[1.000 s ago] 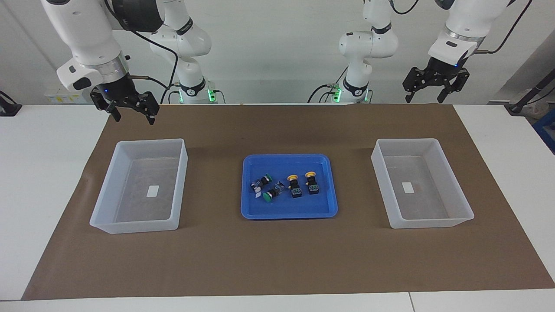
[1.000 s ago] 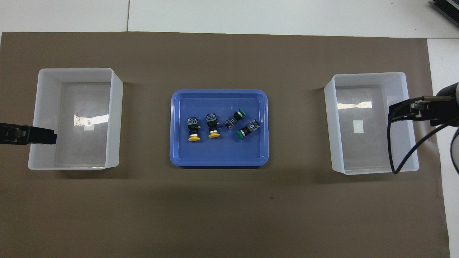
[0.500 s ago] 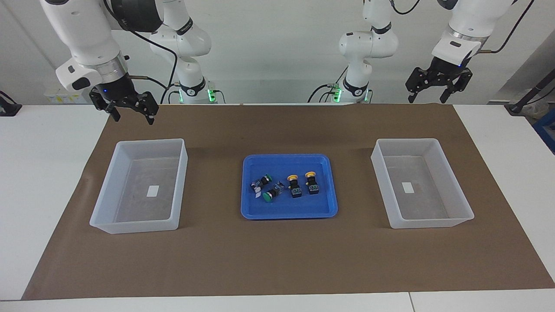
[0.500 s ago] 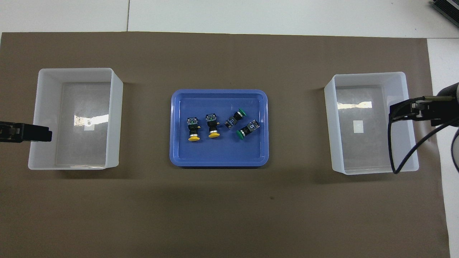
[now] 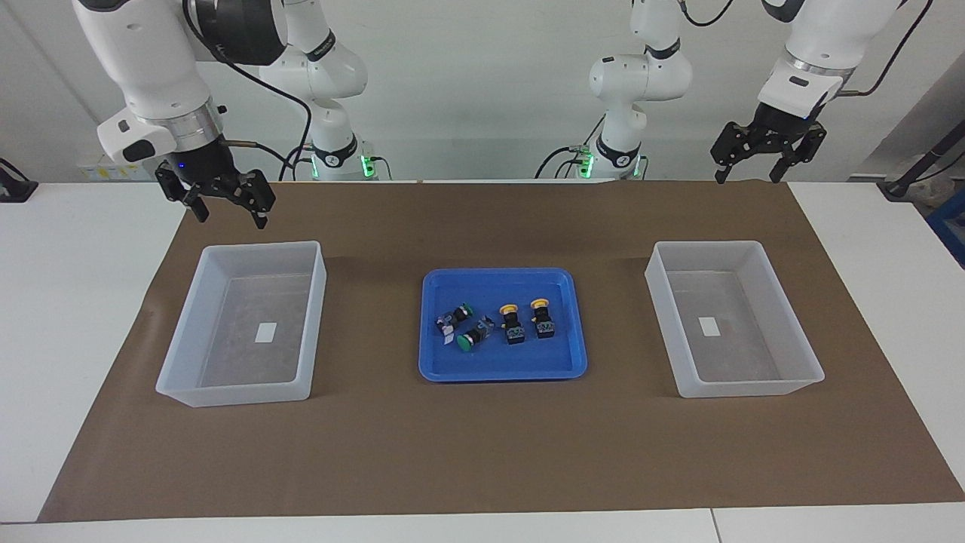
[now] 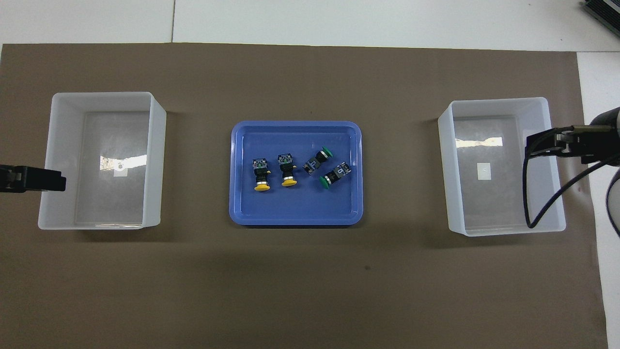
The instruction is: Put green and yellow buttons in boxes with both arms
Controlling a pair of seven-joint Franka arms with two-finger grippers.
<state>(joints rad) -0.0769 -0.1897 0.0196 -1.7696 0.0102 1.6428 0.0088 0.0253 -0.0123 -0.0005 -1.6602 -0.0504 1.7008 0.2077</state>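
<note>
While both arms hang high at the robots' edge, right gripper [image 5: 224, 207] and left gripper [image 5: 767, 160] spread wide, four buttons [image 5: 494, 325] lie in the middle blue tray [image 5: 500, 368] between two boxes [image 5: 245, 386]

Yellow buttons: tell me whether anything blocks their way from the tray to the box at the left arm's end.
Nothing visible does. The yellow buttons lie in the blue tray; only bare brown mat separates it from the box. The left gripper hangs in the air, holding nothing.
</note>
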